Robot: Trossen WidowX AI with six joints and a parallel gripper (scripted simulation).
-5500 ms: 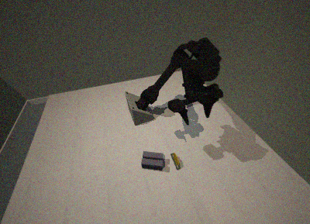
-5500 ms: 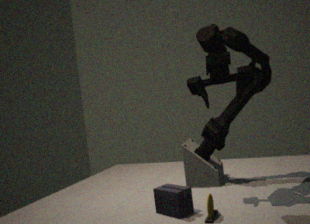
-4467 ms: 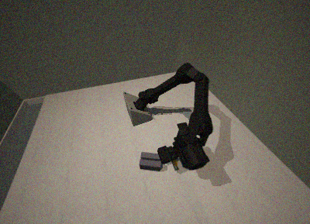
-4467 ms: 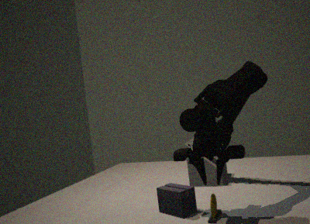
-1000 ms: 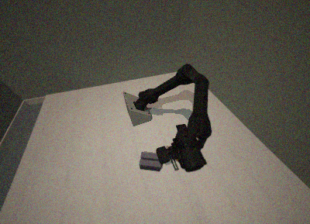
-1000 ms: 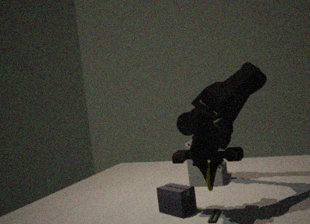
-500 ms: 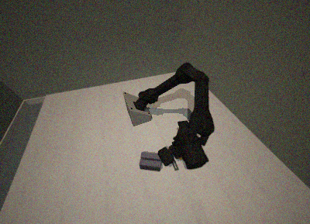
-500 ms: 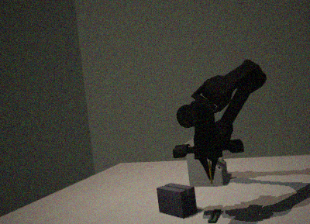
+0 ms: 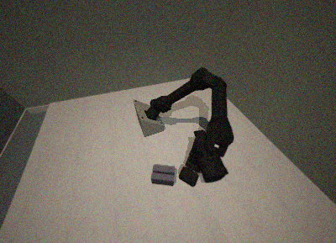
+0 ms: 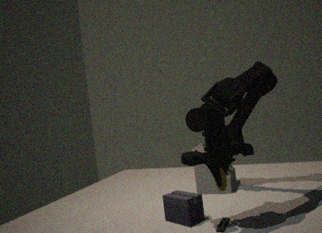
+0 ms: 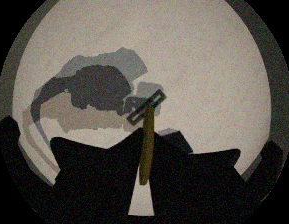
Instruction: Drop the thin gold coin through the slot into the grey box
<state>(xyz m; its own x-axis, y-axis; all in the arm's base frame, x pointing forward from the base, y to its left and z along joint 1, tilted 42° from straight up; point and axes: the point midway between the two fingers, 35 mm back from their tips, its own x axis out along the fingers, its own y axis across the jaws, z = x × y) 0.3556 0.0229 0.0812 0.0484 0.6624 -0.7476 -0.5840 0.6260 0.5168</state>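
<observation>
Dim room on my feed, grainy. Broad pale off-white table top [image 9: 105, 192] spreads below the claw [image 10: 220, 180] and out to all sides of it. Plain dark grey-green wall [image 10: 181, 52] stands behind the claw, meeting a darker side wall [image 10: 40, 92] off to its left at a vertical corner. Hard dark shadows [image 10: 282, 210] lie on the surface right of the claw. Darker floor strip [image 9: 17, 138] beyond the table's left edge.
</observation>
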